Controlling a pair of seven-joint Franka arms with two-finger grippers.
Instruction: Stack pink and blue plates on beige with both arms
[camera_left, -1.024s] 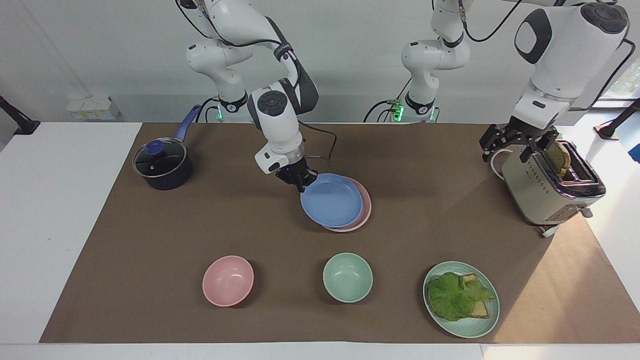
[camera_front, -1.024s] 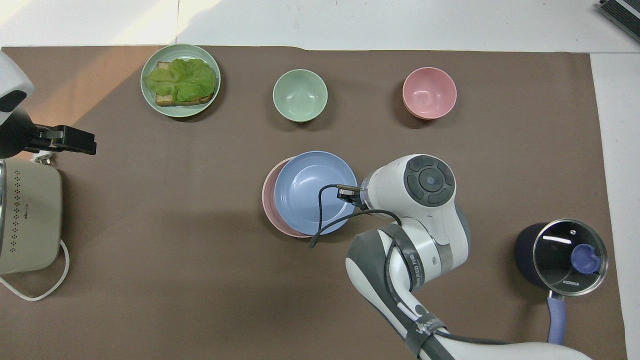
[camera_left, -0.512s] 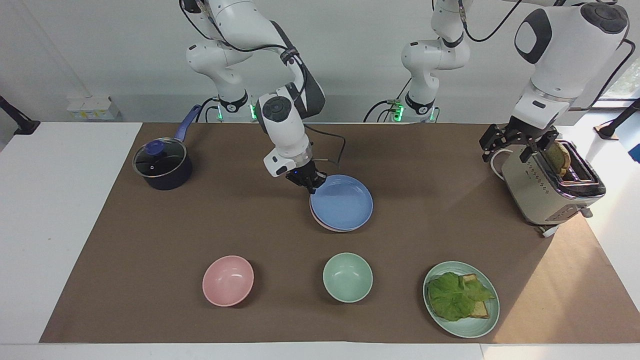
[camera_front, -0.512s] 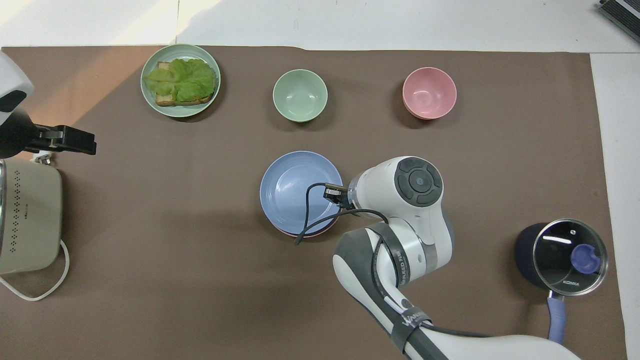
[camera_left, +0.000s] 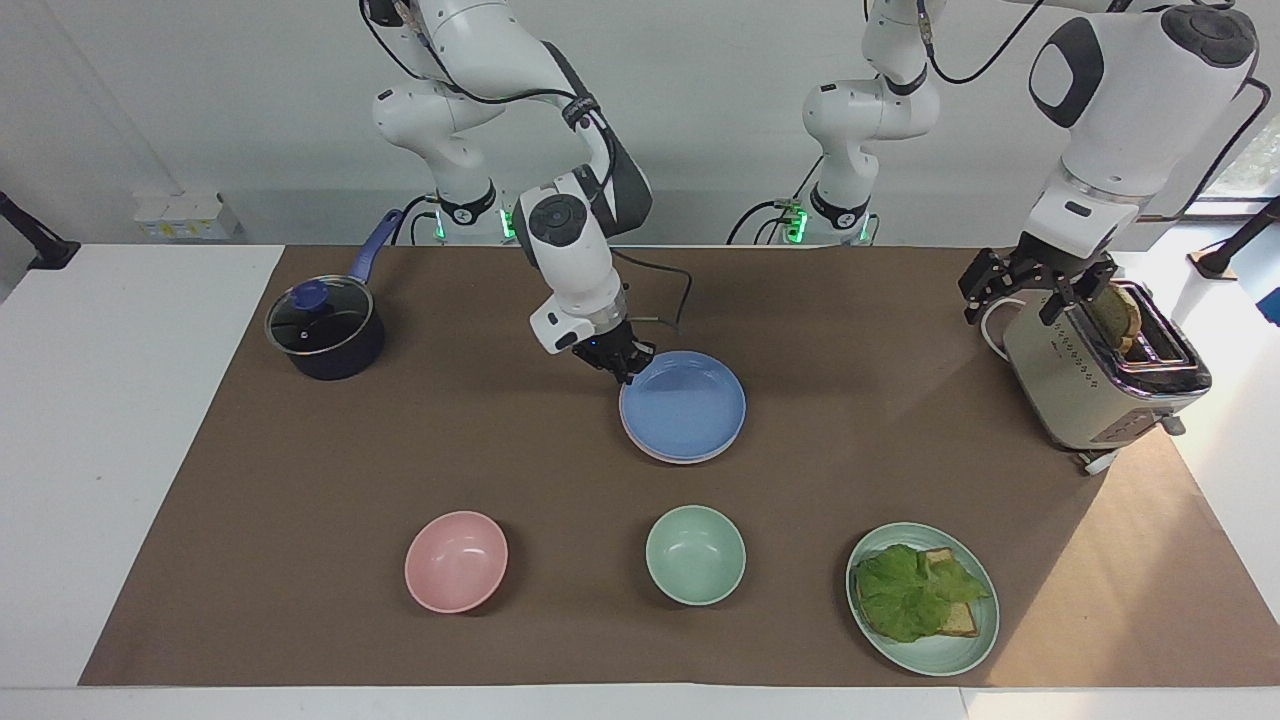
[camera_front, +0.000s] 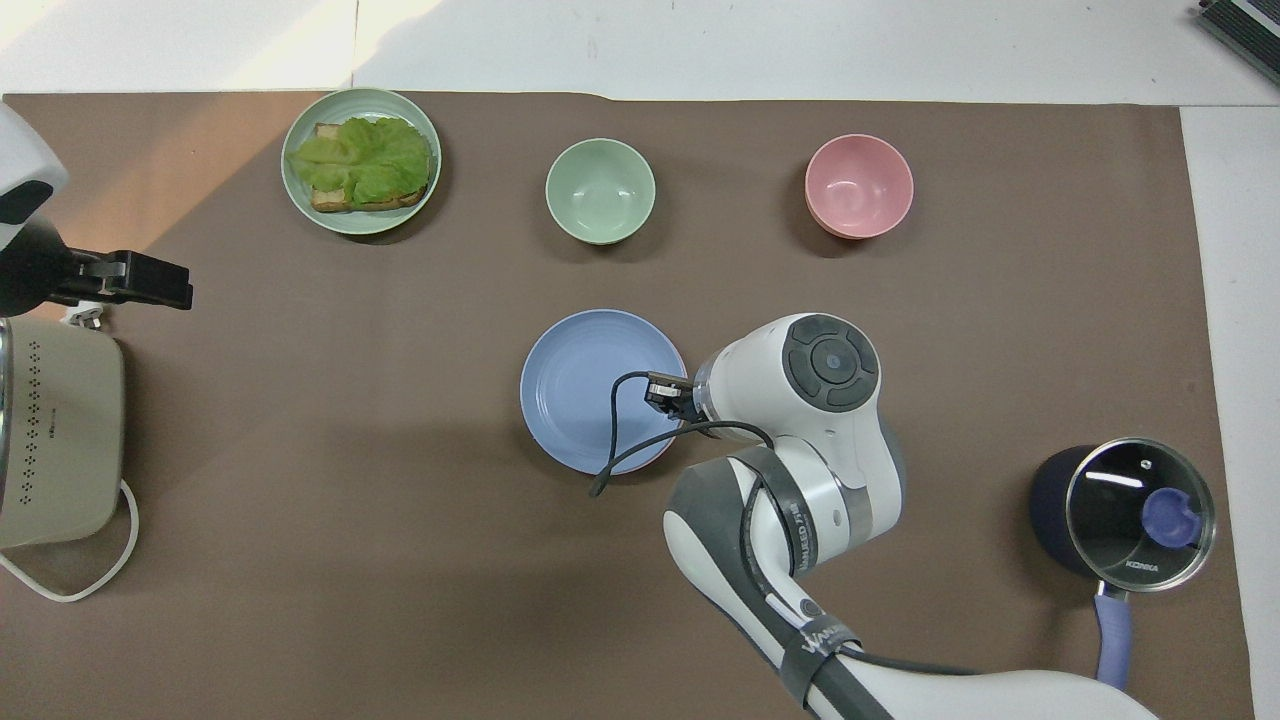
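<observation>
The blue plate (camera_left: 685, 405) (camera_front: 590, 390) lies flat on the pink plate (camera_left: 650, 452) (camera_front: 636, 467) in the middle of the brown mat. Only a thin pink crescent shows under its edge. My right gripper (camera_left: 625, 368) is at the blue plate's rim, on the side nearer the robots; in the overhead view the wrist hides its tips. The beige plate is hidden or out of view. My left gripper (camera_left: 1035, 290) (camera_front: 150, 280) waits open and holding nothing over the toaster (camera_left: 1100, 380) at the left arm's end.
A dark lidded pot (camera_left: 322, 330) stands at the right arm's end, near the robots. Farther from the robots than the stack stand a pink bowl (camera_left: 456, 560), a mint-green bowl (camera_left: 695, 554) and a green plate (camera_left: 965, 650) of lettuce on toast.
The right gripper carried the tilted blue plate across over the pink plate and lowered it, so it now lies flat and nearly centred on it. The left arm has not moved.
</observation>
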